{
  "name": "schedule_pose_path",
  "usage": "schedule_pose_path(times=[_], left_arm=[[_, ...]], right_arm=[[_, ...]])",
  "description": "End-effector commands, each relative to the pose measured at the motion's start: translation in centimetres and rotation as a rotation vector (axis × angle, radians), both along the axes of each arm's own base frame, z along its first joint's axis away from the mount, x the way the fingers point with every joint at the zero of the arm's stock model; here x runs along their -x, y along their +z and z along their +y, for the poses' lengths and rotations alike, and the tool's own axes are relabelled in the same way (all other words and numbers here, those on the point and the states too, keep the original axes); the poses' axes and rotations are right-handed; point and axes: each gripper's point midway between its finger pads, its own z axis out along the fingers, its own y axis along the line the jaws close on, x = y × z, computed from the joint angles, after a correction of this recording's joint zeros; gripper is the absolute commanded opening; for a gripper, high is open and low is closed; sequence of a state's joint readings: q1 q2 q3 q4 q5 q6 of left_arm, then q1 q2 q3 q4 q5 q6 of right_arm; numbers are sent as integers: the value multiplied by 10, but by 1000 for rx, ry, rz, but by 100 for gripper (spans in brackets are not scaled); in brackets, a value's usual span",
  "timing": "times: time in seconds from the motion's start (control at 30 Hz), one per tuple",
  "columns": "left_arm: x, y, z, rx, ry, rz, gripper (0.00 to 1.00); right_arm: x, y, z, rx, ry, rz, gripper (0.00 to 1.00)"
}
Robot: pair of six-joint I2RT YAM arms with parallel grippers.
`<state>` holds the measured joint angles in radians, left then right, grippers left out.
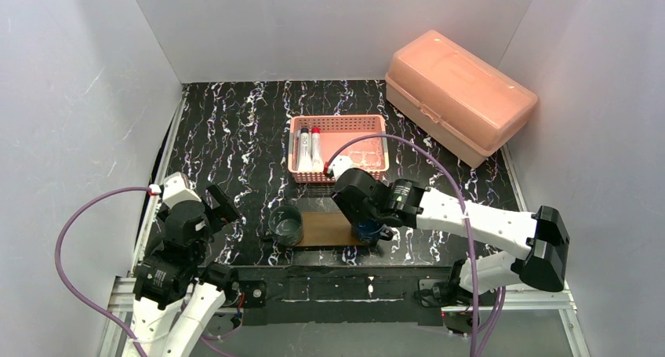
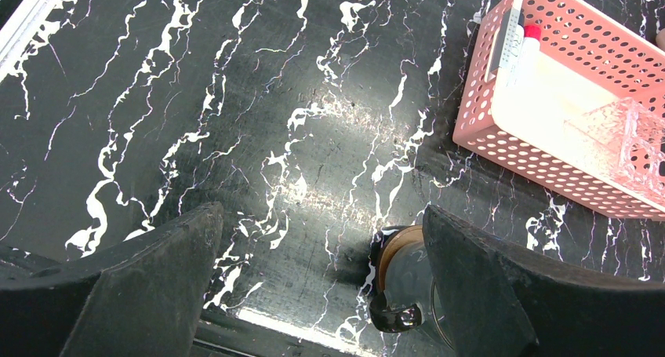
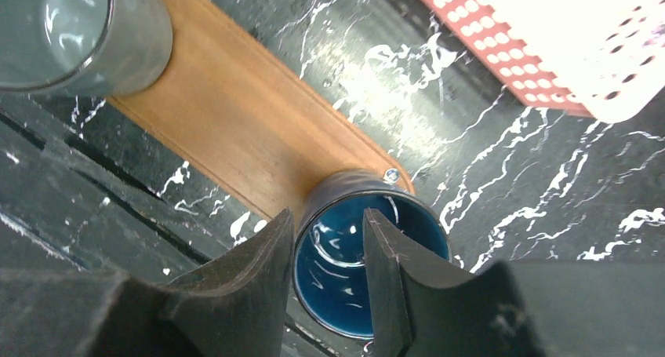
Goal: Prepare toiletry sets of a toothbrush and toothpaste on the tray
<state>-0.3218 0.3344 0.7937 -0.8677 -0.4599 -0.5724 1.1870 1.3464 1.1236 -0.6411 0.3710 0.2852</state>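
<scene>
1. In the right wrist view, the near rim of the dark blue mug (image 3: pixel 412 243) is partly hidden by the fingers of the right gripper (image 3: pixel 328 220).
2. The grey-green cup (image 3: pixel 94 27) is cut off there by the top and left edges.
3. The pink basket (image 3: pixel 502 59) is cropped and overexposed; its contents cannot be told.
4. In the top view, the mug and the right end of the tray (image 1: pixel 323 229) are largely hidden under that gripper.
5. In the left wrist view, the cup is cut by the lower edge.
6. Labels on the tubes (image 1: pixel 310 149) are too small to be read.
</scene>
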Motion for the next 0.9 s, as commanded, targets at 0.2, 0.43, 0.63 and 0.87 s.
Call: schedule_pose_path(times=[0.2, 0.43, 0.63, 0.87], left_arm=[[-1, 0, 2, -10, 9, 5, 99], [-1, 1, 3, -12, 11, 1, 99], [0, 2, 3, -10, 9, -4, 99], [0, 3, 3, -7, 8, -16, 99]], right_arm=[[-44, 52, 1, -2, -108, -174, 46], [-84, 50, 0, -14, -238, -158, 45], [-118, 42, -8, -63, -349, -128, 46], [-149, 35, -20, -94, -489, -141, 49]])
